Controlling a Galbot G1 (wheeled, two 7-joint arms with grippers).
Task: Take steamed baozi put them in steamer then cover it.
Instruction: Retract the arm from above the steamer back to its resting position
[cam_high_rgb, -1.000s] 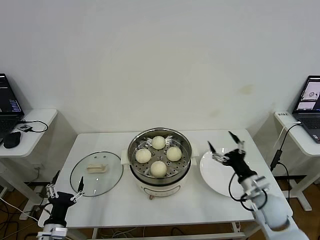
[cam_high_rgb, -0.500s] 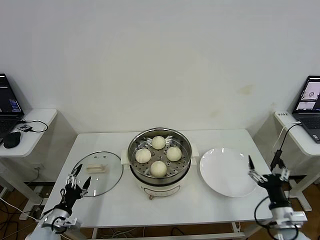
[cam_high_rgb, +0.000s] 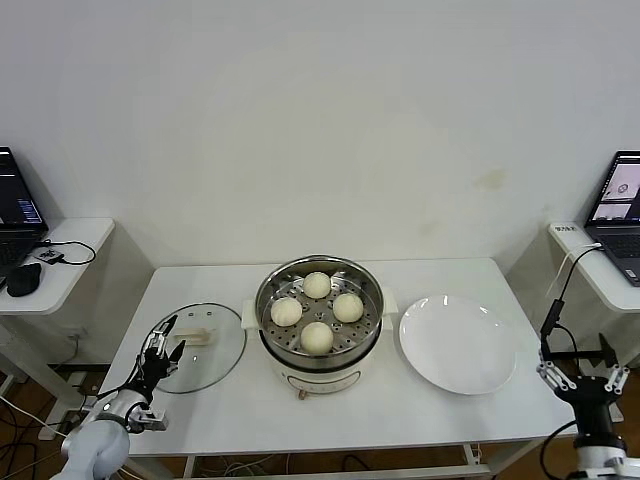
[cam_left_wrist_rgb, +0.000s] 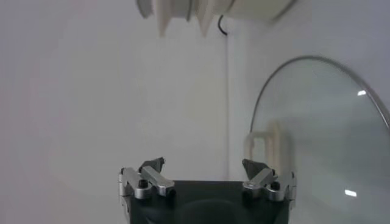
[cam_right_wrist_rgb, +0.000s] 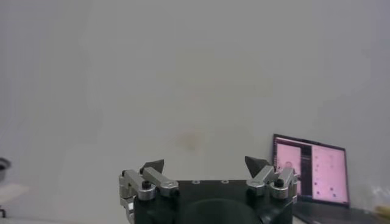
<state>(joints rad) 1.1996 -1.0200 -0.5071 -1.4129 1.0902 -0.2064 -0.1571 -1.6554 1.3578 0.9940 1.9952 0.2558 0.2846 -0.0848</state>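
All four steamed baozi (cam_high_rgb: 317, 310) loaded in steamer (cam_high_rgb: 318, 318); right gripper (cam_high_rgb: 580, 377) retreated to 4 o'clock, empty and spread; left gripper (cam_high_rgb: 165, 337), also spread, now reaching cover (cam_high_rgb: 194, 346) at 9 o'clock.

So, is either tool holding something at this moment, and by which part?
Nothing is held. The left tool is open over the near edge of the cover; the right tool is open beyond the table's right edge.

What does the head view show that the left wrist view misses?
Only the head view: four buns in the steamer, the plate, and the open right gripper parked off the table's right end. Only the left wrist view: a close look at the left gripper's spread fingertips. Both: the glass lid with its cream handle.
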